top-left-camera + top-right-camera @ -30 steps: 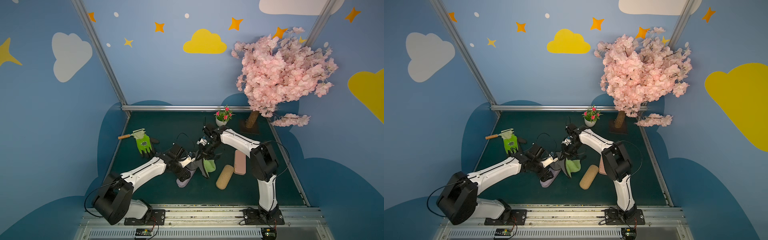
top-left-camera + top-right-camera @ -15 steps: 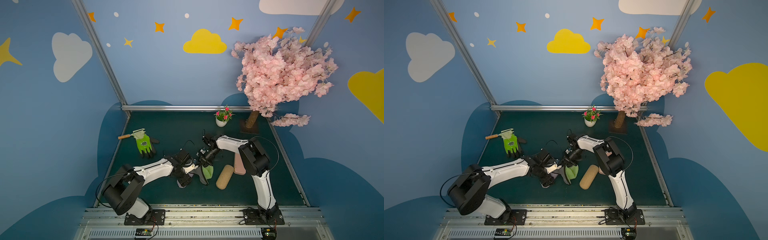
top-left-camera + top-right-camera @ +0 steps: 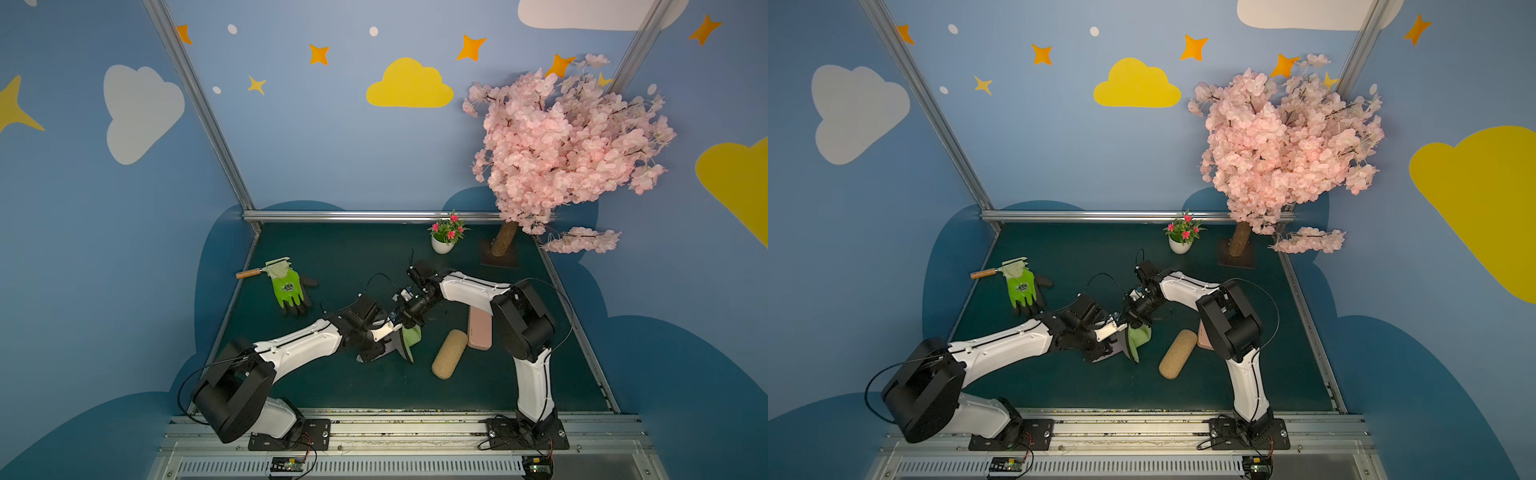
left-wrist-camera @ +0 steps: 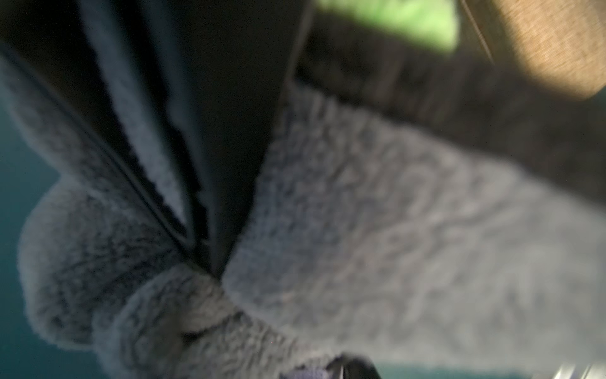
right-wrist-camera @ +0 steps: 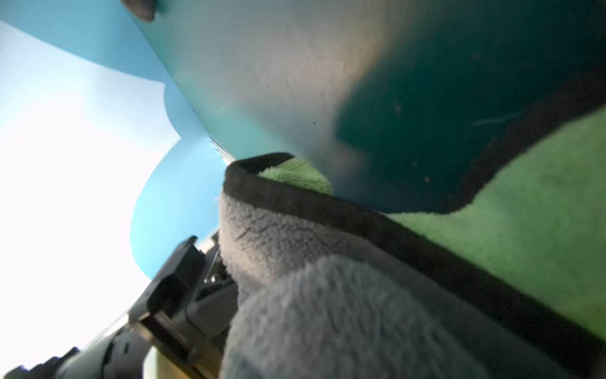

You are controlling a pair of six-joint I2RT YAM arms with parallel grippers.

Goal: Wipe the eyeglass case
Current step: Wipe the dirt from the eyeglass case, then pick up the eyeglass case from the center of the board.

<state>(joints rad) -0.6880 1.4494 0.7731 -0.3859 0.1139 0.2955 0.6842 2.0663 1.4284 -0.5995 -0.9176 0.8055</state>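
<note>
A lavender eyeglass case (image 3: 390, 345) lies mid-mat, mostly covered by my left gripper (image 3: 374, 351), which is shut on it. Only slivers of the case show in both top views. My right gripper (image 3: 405, 322) is shut on a cloth (image 3: 411, 336) that is grey on one side, green on the other, with a black border. The cloth hangs right against the case and the left gripper. Its grey pile (image 4: 393, 229) fills the left wrist view. In the right wrist view the cloth (image 5: 328, 311) hides the jaws.
A cork-coloured case (image 3: 449, 353) lies just right of the cloth, with a pink case (image 3: 479, 332) beside it under the right arm. A green glove (image 3: 286, 289) and a wooden-handled tool (image 3: 249, 273) lie at the left. A flower pot (image 3: 442, 245) and a blossom tree's trunk (image 3: 503, 239) stand at the back.
The left gripper has stayed on the lavender case. The right arm has brought the cloth lower and nearer the front, against the case.
</note>
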